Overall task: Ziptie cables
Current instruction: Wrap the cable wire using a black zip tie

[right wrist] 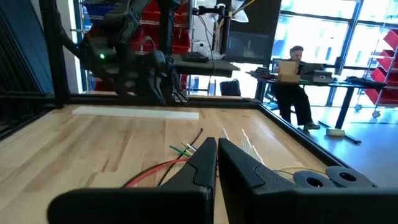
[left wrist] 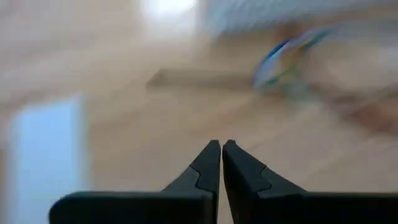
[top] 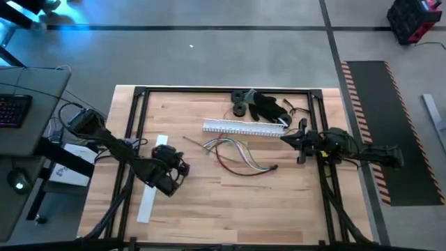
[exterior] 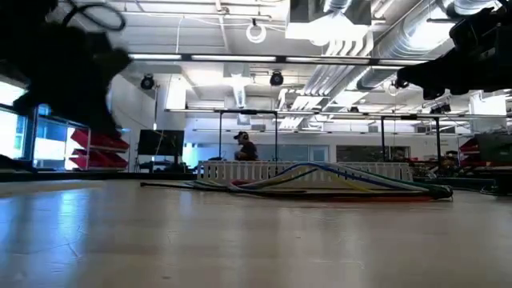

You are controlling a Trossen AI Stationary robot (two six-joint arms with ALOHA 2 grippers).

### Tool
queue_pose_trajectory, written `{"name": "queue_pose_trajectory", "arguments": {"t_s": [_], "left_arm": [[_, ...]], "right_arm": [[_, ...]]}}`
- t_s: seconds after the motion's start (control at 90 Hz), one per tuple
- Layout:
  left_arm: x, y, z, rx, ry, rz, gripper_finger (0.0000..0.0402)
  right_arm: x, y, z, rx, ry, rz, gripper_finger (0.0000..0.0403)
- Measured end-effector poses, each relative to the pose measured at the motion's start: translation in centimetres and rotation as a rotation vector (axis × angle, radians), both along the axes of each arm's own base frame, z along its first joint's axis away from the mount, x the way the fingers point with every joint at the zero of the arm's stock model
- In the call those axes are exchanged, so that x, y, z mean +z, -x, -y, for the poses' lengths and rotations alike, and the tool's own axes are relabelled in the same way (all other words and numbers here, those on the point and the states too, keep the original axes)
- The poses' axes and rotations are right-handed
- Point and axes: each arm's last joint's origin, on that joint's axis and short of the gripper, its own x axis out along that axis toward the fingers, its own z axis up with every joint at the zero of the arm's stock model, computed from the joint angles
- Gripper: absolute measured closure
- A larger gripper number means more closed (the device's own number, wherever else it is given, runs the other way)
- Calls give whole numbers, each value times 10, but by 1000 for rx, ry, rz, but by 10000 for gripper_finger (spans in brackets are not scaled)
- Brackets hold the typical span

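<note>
With the cables (top: 237,155) lying loose and untied mid-table just beside the white duct (top: 244,127), the zip-tying appears not yet begun, as the left gripper (top: 175,178) and right gripper (top: 301,139) hover apart from them, fingers closed and empty.

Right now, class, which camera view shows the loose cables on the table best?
The high view: the whole bundle of cables lies spread out on the wood below the white duct. The low view sees them edge-on, the left wrist view only as a blur, and the right wrist view shows just some ends.
</note>
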Motion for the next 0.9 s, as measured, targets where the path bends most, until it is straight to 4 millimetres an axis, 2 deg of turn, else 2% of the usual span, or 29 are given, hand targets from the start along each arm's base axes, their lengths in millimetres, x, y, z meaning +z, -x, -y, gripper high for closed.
{"name": "queue_pose_trajectory", "arguments": {"t_s": [0.1,0.322,0.567,0.633,0.756,0.9], "left_arm": [[3,-14,2,-36,-81,70,399],[8,-40,-7,-110,-141,26,399],[7,-50,-18,-207,-90,-80,399],[6,-50,-27,-188,-67,-119,399],[-1,-48,-50,-149,-2,-242,394],[-10,-44,-81,-151,37,-419,365]], "right_arm": [[0,0,0,0,0,0,403],[0,0,0,0,0,0,403],[0,0,0,0,0,0,403],[0,0,0,2,-42,5,403],[4,0,1,-25,-227,76,403],[6,0,1,-36,-372,110,403]]}}
